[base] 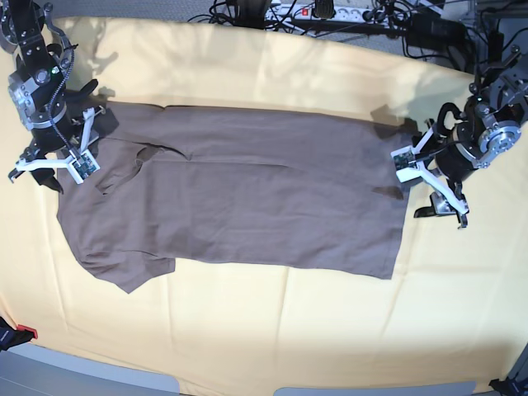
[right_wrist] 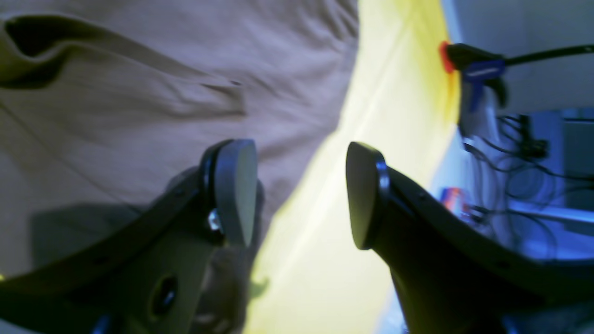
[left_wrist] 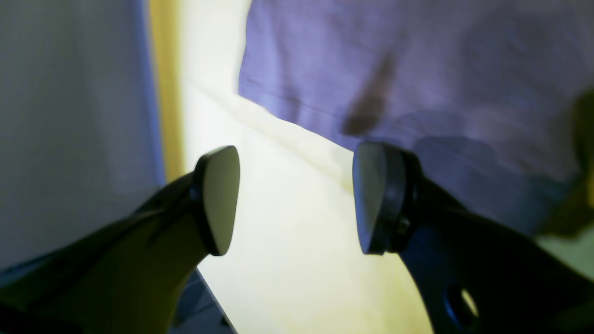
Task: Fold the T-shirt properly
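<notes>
The taupe T-shirt (base: 247, 194) lies sideways on the yellow table cloth, with its far side folded in lengthwise over the body, its collar end at the left and its hem at the right. My left gripper (base: 429, 186) is open and empty just beyond the hem edge. In the left wrist view the gripper (left_wrist: 294, 204) hangs over bare cloth, with the shirt's hem (left_wrist: 417, 69) just ahead. My right gripper (base: 62, 157) is open and empty at the shirt's shoulder and sleeve. In the right wrist view the gripper (right_wrist: 301, 195) straddles the shirt's edge (right_wrist: 139, 93), one finger over the fabric.
The pale yellow table cloth (base: 289, 330) covers the table. Cables and a power strip (base: 313, 12) run along the back edge. A red clamp (base: 21, 332) sits at the front left corner. Another clamp (right_wrist: 468, 65) and loose wires show beyond the cloth's edge.
</notes>
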Controlling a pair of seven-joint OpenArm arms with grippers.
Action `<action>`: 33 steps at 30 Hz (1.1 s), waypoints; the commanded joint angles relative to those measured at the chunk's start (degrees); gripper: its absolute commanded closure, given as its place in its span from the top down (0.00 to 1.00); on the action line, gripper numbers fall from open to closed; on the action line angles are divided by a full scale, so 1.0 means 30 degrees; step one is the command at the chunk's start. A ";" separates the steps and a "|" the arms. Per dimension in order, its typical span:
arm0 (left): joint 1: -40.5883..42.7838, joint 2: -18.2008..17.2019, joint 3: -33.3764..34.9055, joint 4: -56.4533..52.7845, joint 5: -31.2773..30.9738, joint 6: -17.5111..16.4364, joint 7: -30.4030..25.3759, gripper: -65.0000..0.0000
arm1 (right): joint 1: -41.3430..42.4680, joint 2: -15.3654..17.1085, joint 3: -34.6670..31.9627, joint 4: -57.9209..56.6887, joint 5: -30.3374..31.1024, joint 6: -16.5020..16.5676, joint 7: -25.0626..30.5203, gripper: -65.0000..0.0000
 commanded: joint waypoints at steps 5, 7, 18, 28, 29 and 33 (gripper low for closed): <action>-0.0255 -0.1282 -0.0182 0.0211 -0.0831 -0.1421 -0.0066 0.60 | -0.1763 0.1377 0.0146 0.1778 0.0656 0.1319 -0.1362 0.51; -0.0255 -0.1406 -0.0182 0.0211 -0.0816 -0.1413 -0.0066 0.60 | -0.2667 0.1574 0.0146 0.1836 0.0663 0.1851 -0.1741 0.51; -0.0255 -0.1472 -0.0182 0.0211 -0.0823 -0.1406 -0.0146 0.60 | -0.4889 0.1785 0.0146 -0.0823 0.0277 0.2426 -0.1042 0.51; -0.0240 -0.1421 -0.0182 0.0211 -0.1253 -0.1421 -0.0634 0.60 | -0.3264 0.1785 0.0138 -0.3803 0.0554 0.3781 -0.0466 0.51; -0.0240 -0.1421 -0.0182 0.0211 -0.1479 -0.1421 -0.0634 0.60 | -0.3220 0.1792 0.0138 -0.4022 0.0831 0.4189 -0.0466 0.51; -0.0095 -0.1362 -0.0182 0.0211 -0.1668 -0.1421 -0.0648 0.60 | -0.3220 0.1785 0.0138 -0.4255 0.1508 0.4911 -0.0554 0.29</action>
